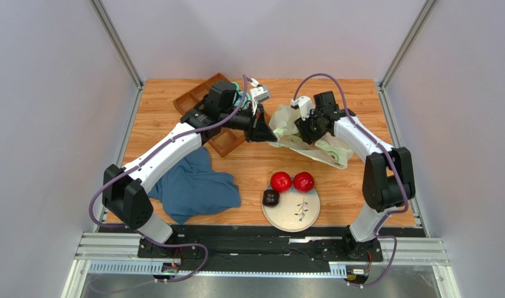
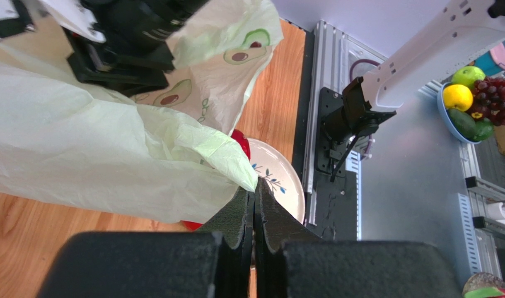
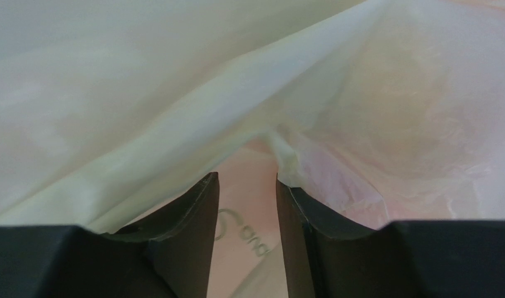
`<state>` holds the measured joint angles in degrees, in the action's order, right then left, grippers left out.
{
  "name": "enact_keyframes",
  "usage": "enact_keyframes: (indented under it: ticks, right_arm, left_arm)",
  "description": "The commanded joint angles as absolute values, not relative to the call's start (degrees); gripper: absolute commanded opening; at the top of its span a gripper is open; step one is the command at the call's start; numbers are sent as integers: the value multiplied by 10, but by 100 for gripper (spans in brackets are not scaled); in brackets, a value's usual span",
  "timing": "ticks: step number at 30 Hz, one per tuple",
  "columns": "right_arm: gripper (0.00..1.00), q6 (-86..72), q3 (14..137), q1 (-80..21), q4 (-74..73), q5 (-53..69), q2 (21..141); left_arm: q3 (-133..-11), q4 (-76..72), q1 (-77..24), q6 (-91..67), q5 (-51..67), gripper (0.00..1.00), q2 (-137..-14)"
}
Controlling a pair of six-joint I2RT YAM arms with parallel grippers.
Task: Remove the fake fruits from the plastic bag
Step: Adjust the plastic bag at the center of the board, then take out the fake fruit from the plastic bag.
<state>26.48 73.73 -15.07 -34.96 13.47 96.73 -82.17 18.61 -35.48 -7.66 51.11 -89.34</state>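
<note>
The bag [image 1: 326, 152] lies toward the far edge, right of middle. On it the left gripper [image 2: 255, 189] is pinched tight, while the right gripper [image 3: 247, 186] sits parted among its folds. By the near edge, two red fruits [image 1: 281, 181] touch the plate [image 1: 296, 221] rim and a dark fruit [image 1: 271, 197] sits on it.

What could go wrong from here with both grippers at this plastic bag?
The left gripper pinches only a thin corner of the plastic bag; the film might slip free or tear. The right gripper, open among the folds, sees only film, so it may close on plastic instead of fruit.
</note>
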Motion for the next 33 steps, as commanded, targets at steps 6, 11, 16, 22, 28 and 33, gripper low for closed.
enact_keyframes:
  ticks: [6,11,16,22,28,33]
  right_arm:
    - [77,233,787,-95,-244,-71,1012]
    - [88,235,773,-93,-250,-42,991]
    - [100,244,752,-93,-261,-54,1018]
    - [100,266,753,-93,-263,-110,1063]
    - [87,278,796,-89,-319,-155,1116]
    - [60,285,809,-86,-344,-48,1060]
  left_arm:
    - [-844,196,-354,-42,525,0,-881]
    - [-844,194,-353,-40,526,0,-886]
    - [-853,188,-353,-45,531,0,-903]
    - [-865,188,-353,-47,531,0,-917]
    - [-860,191,-354,-40,523,0,-921]
    - [-862,191,-353,-41,516,0,-930]
